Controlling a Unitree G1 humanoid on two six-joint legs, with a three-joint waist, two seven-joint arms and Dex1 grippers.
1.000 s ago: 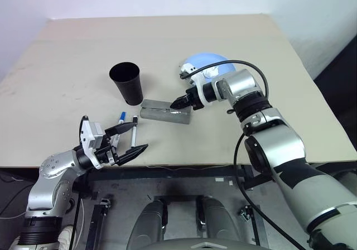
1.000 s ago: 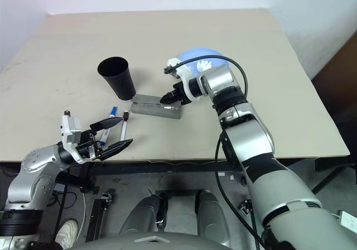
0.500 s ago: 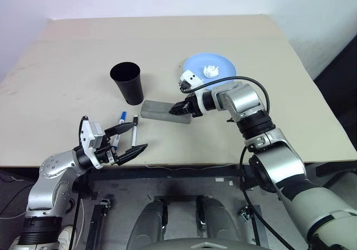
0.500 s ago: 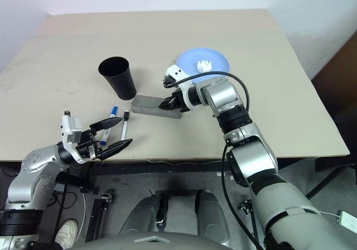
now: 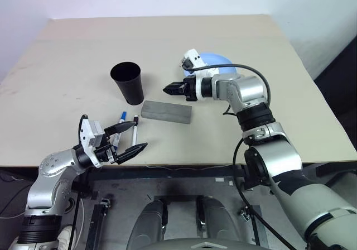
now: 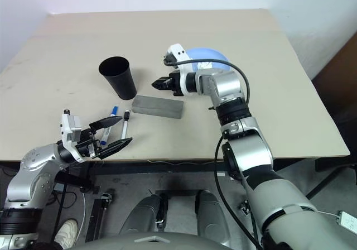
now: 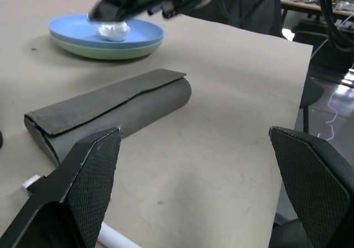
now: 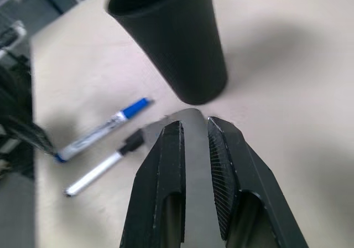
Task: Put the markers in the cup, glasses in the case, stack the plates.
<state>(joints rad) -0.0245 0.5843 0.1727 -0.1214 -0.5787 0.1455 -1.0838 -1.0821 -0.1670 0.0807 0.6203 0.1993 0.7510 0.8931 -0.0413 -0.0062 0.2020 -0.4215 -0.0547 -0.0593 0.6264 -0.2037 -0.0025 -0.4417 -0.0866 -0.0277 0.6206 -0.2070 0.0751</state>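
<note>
Beige worktop [image 5: 234, 144] runs from its front edge below the middle of the frame to the white wall at the top. Nearest me, lower left, my left claw [image 5: 133, 138] hangs over the front edge, fingers spread wide and empty. Just beyond it lie the markers [image 5: 127, 125], side by side (blue cap to the left). The case [image 5: 166, 112] sits closed at centre, the cup [image 5: 127, 82] upright behind it. My right claw [image 5: 170, 87], nearly closed on nothing, hovers above the case. Farthest, the plates [image 7: 108, 37] are stacked.
</note>
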